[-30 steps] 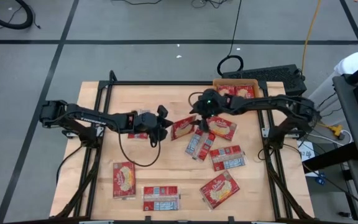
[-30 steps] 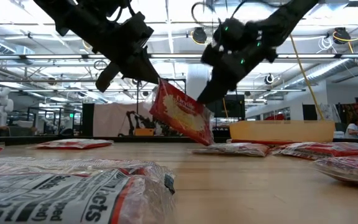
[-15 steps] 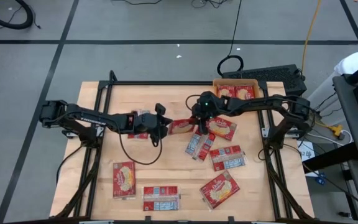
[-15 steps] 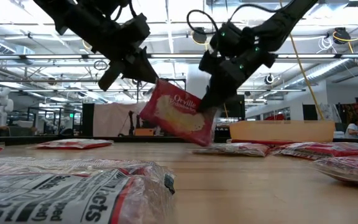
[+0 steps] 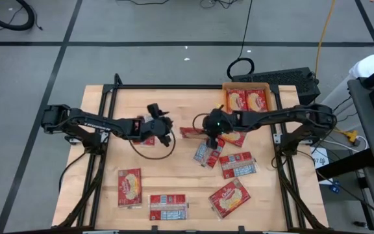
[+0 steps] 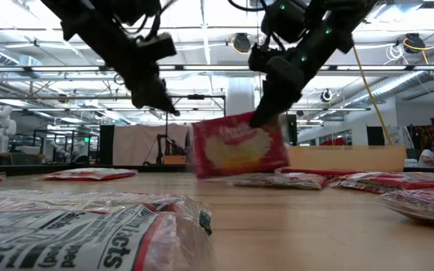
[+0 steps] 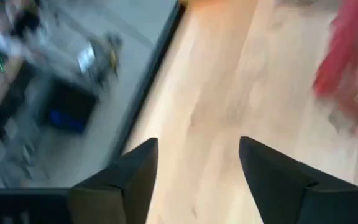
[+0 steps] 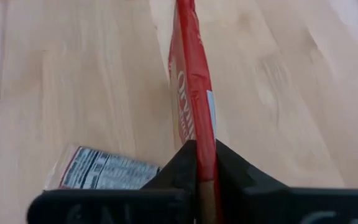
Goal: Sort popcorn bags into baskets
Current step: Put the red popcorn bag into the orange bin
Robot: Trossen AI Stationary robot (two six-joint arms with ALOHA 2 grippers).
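Note:
My right gripper [image 5: 210,132] is shut on a red popcorn bag [image 6: 239,146] that stands on edge over the middle of the table, its cream-yellow picture facing the near side. My left gripper [image 5: 159,122] is open a little to the bag's left, and in the left wrist view only bare wood shows between its fingers [image 7: 135,177]. The orange basket [image 5: 265,88] sits at the far right with two bags lying flat in it. Several more bags lie flat on the table, among them one [image 5: 129,187] at the near left and one [image 5: 229,198] at the near right. My right gripper pinches the bag's edge [image 8: 199,134] between its two fingers, at the upper corner [image 6: 268,120] toward the table's right. The fingers come from above, slanting down from the right. The bag hangs upright below them, seen edge-on in the right wrist view.
Loose bags [image 5: 237,164] crowd the table just near of the right gripper, and one [image 5: 206,153] lies right below it. Another bag [image 5: 168,207] lies at the near edge. A black cable [image 5: 149,151] loops under the left arm. Bare wood lies between the two near-left bags and the left gripper.
My left gripper has let go of the bag, opened and rolled, staying near its place. My right gripper has shut on the bag's upper right corner and moved toward the near edge. The bag has swung from tilted to upright, its picture face toward the near side.

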